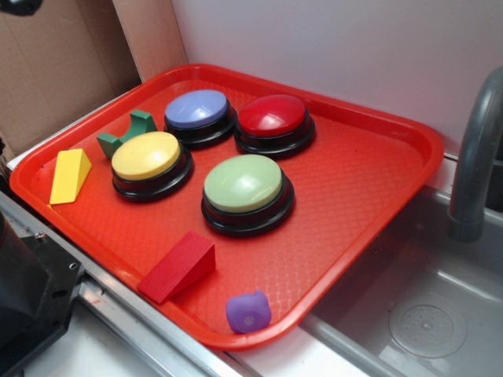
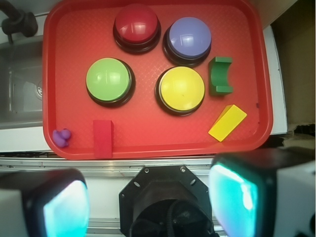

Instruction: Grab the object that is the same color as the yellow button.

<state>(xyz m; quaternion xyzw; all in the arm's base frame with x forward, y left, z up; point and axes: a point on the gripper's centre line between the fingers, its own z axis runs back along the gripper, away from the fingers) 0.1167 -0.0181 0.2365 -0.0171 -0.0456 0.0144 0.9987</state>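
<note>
Item one, the yellow wedge (image 1: 69, 174): I see it lying flat on the red tray (image 1: 369, 169), near the yellow button (image 1: 149, 161) but not touching it. From the wrist camera its long axis runs on a diagonal, one end toward the tray's outer rim and the other toward the tray's right side. In the exterior view the thin edge points away from the button's far side, toward the tray's near rim.

Item two, the neighbours, all placed against the yellow button: a green arch block (image 1: 128, 132) just beside it, a blue-violet button (image 1: 199, 114) close behind, a red button (image 1: 274, 122) further back, a pale green button (image 1: 246, 191) alongside. A red wedge (image 1: 178, 265) and a small purple toy (image 1: 248, 311) sit well apart from it, near the tray's edge.

Item three, the setting: the tray rests on a pale counter beside a grey sink (image 1: 428, 314) with a grey faucet (image 1: 474, 161); cardboard and a white wall stand behind.

Item four, the gripper (image 2: 148, 202): spread wide, nothing between its fingers (image 2: 232, 195) (teal pads glowing in my wrist feed), and clear of the tray.
</note>
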